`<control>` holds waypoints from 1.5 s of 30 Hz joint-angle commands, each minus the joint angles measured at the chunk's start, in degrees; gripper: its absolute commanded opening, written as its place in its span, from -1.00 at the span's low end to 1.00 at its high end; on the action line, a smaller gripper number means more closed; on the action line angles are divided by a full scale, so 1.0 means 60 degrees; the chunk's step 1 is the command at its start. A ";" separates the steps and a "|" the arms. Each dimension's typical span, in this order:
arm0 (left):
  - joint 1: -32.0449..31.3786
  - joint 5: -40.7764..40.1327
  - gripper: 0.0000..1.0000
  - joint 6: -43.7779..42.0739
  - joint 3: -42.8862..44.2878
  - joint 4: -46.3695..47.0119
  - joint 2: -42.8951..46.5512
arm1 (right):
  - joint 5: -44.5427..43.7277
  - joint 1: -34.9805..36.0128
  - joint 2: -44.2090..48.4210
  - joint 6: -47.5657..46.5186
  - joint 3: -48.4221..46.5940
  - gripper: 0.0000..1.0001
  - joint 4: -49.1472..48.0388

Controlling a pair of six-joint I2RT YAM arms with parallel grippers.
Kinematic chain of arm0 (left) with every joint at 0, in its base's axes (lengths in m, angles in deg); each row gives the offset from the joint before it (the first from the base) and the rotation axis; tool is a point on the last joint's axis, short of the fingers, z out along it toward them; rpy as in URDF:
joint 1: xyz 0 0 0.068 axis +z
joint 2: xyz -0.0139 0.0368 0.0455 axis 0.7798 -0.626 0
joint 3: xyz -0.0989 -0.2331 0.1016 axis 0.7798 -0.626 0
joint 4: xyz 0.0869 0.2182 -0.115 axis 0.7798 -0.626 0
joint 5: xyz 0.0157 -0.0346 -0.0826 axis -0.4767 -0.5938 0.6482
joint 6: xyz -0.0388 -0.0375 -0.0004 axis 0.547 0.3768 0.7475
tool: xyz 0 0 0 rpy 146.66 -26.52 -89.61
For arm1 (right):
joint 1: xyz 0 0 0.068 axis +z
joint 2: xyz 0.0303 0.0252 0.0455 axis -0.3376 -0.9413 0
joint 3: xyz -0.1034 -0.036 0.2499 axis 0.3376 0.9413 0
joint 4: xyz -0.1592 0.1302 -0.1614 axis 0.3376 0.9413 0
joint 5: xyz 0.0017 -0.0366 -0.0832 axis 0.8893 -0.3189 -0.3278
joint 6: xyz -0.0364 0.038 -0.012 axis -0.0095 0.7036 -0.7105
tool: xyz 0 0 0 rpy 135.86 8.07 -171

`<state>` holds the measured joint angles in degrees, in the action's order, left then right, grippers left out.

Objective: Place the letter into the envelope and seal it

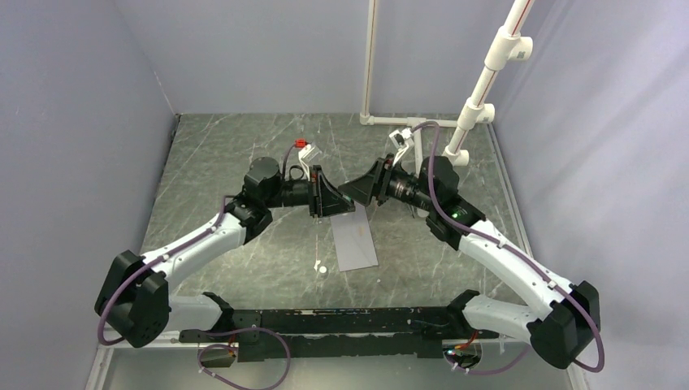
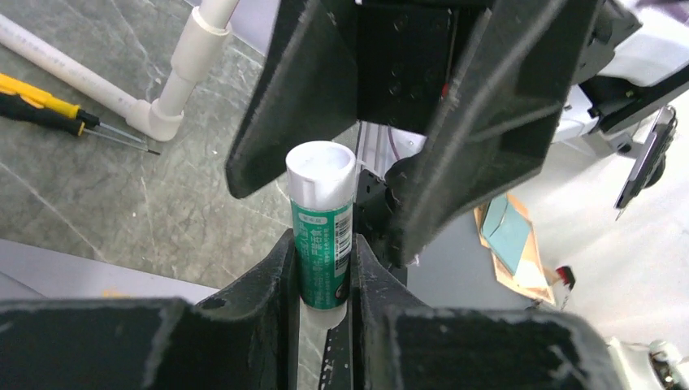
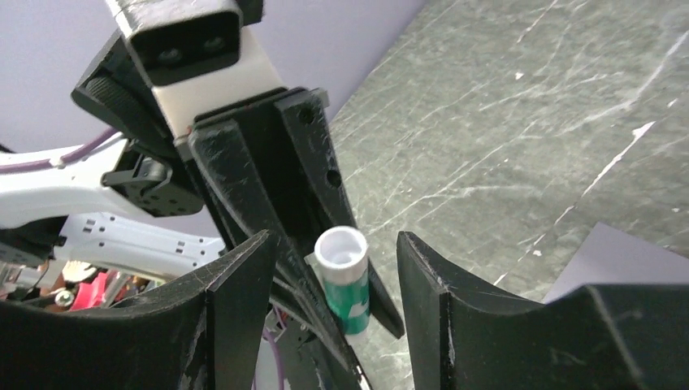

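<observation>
The left pincer [image 2: 323,250] is clamped on a green glue stick [image 2: 323,219]. The right pincer [image 3: 333,244] stands wide, its fingers either side of the stick's white end. The grey envelope [image 1: 355,244] lies flat on the worktop [image 1: 227,162], just below both.

**A robot test cell in a lab, seen from my remote station**

I am looking at a dark marbled table [image 1: 236,162] boxed in by bare lavender-grey walls [image 1: 260,49] on the left, far and right sides. My left arm [image 1: 195,240] and right arm [image 1: 512,260] are bolted to a black rail [image 1: 325,325] along the table's near edge, with purple cables [image 1: 597,345] looping off their bases. A white PVC pipe frame [image 1: 487,81] rises near the far right corner. Yellow-handled screwdrivers [image 2: 41,101] lie by the pipe's foot: bench tools, rig hardware, plain panels.
</observation>
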<state>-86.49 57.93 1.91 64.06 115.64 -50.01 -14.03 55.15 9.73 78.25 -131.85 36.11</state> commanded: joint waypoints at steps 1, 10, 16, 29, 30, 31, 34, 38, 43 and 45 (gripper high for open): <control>-0.0026 0.0578 -0.95 -0.1600 0.0871 -0.1482 0.0140 | -0.0642 0.0030 -0.0269 -0.0374 -0.1098 0.15 0.1223; -0.0029 0.0370 -0.95 -0.1298 0.0820 -0.1309 0.0140 | 0.0039 0.0051 -0.0448 -0.0304 -0.1105 -0.53 0.0845; -0.0029 0.0689 -0.95 -0.0997 0.0815 -0.1248 0.0246 | 0.1549 0.0023 -0.0138 -0.0994 -0.0949 -0.96 0.0501; -0.0082 0.4051 -0.95 0.1440 0.0632 0.2518 -0.0054 | 0.7247 0.0043 0.0227 -0.3316 -0.0787 -1.00 -0.0690; -0.0100 0.4148 -0.95 0.1672 0.0614 0.2848 -0.0099 | 0.7541 0.0057 0.0241 -0.3499 -0.0845 -1.00 -0.0600; -0.0106 0.4206 -0.95 0.1795 0.0631 0.3149 -0.0166 | 0.7682 0.0058 0.0274 -0.3638 -0.0898 -1.00 -0.0488; -0.0117 0.3962 -0.95 0.1521 0.0756 0.2713 -0.0238 | 0.6338 0.0059 0.0337 -0.3980 -0.1186 -1.00 0.0441; -0.0112 0.2079 -0.95 -0.0575 0.1110 -0.0434 0.0043 | 0.1802 0.0059 0.0052 -0.2695 -0.1658 -0.08 0.1747; -0.0117 -0.0818 -0.95 -0.1484 0.1094 -0.1968 0.0326 | -0.1239 0.0051 -0.0373 -0.0194 -0.1582 0.16 0.2288; -0.0117 -0.1088 -0.95 -0.1485 0.1104 -0.2045 0.0267 | -0.1108 0.0073 -0.0331 0.0312 -0.1256 0.16 0.1589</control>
<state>-87.03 62.28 -2.61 69.11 108.38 -50.36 -9.44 55.50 7.98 69.96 -140.68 47.32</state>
